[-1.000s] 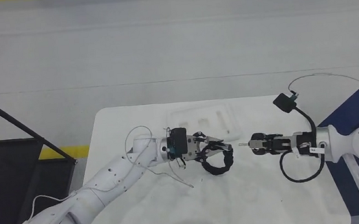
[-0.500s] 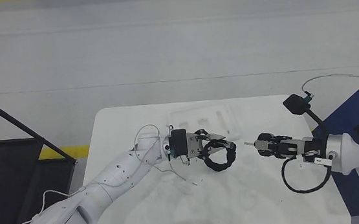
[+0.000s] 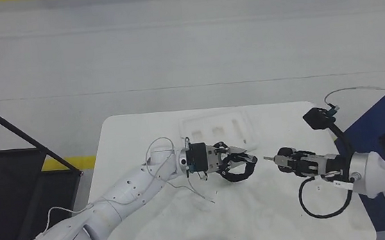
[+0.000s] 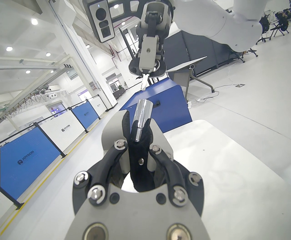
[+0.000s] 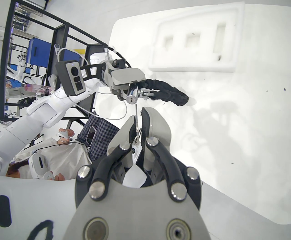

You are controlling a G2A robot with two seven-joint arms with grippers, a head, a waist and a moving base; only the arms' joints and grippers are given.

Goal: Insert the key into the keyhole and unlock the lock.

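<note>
Bench [image 3: 257, 211]: white, with rounded corners; both arms work over its middle.
Blue cabinet [image 3: 381, 129]: stands off the bench's right edge, behind the right arm.
Foam tray [image 3: 218, 128]: white, lying flat on the far side of the bench, just beyond the left tool; it has shallow pockets (the right wrist view shows three), and it is well clear of the line between key and lock.
Left tool [image 3: 242, 162]: reaches in from the left, with its fingers pressed together on the lock's dark sleeve just behind the metal barrel.
Right tool [image 3: 280, 160]: reaches in from the right, facing the left tool, and pinches the key by its head so the blade juts out in front.
Lock [image 4: 141, 113]: a shiny metal barrel with a black fabric-covered loop (the loop hangs below the left tool, off the bench, and throws a shadow on it); the barrel's end points at the right tool.
Key [image 4: 144, 83]: small and silvery; its tip is aimed at the barrel's end and sits near it without touching.
Keyhole [image 5: 131, 99]: a round face on the barrel's end, turned toward the key; the blade is not in it.
Between key and keyhole: a short open gap.
</note>
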